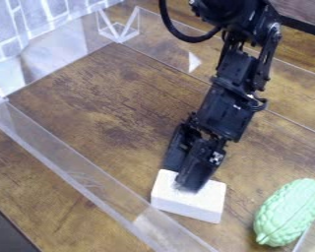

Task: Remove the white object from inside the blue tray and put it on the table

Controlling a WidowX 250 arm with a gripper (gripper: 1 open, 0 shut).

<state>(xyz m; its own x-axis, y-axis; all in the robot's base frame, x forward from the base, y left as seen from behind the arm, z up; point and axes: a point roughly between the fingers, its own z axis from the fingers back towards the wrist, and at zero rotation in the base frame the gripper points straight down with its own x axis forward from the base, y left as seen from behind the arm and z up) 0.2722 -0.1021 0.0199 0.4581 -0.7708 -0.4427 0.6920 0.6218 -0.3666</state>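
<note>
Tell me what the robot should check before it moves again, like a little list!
1. White block is on the wooden table: ok, it lies flat on the wood.
2. No blue tray in the picture: ok, only clear plastic walls stand around the wood.
3. Gripper is right over the block: ok, its tips sit at the block's top.
4. Jaws let go of the block: cannot tell, the dark tips hide where they meet it.
5. Green bumpy gourd is out of the way: ok, it lies apart, to the right of the block.
6. Block clear of the plastic wall: no, its near left corner is right up against it.
</note>
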